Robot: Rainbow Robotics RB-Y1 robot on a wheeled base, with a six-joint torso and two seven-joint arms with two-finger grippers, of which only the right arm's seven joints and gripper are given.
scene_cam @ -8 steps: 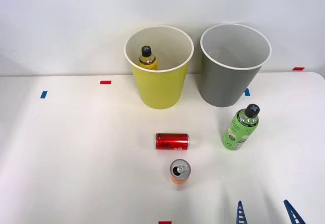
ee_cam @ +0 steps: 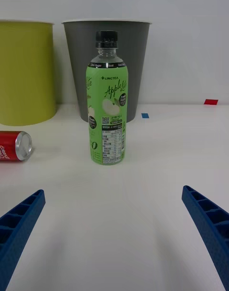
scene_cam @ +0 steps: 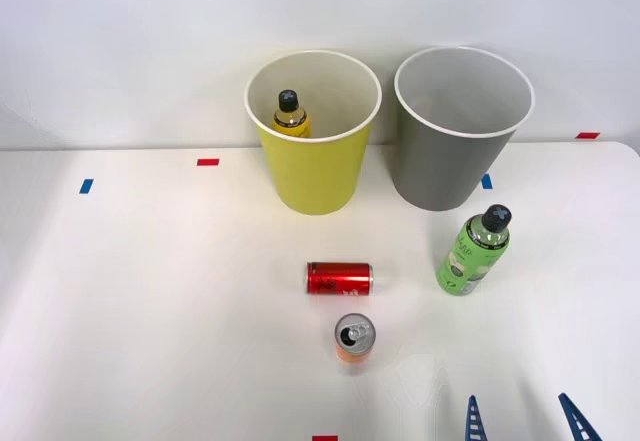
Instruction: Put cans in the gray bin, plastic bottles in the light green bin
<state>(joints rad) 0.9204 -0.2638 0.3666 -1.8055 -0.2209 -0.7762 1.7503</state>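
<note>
The white tabletop (scene_cam: 150,291) holds the light green bin (scene_cam: 312,171) with the gray bin (scene_cam: 450,161) beside it, and nearer than that bin stand the green bottle (scene_cam: 472,253), the red can (scene_cam: 339,278) lying down and the orange can (scene_cam: 354,339) upright.

White table (scene_cam: 150,301), plain pale wall (scene_cam: 120,41) behind; small tape marks (scene_cam: 208,162)

bare table (ee_cam: 157,186) between pincer (ee_cam: 114,234) and green bottle (ee_cam: 107,105), gray bin (ee_cam: 107,62) close behind

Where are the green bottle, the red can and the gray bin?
green bottle (ee_cam: 107,129): right wrist view, its label.
red can (scene_cam: 338,278): front view, its side.
gray bin (scene_cam: 440,166): front view, outer wall.
</note>
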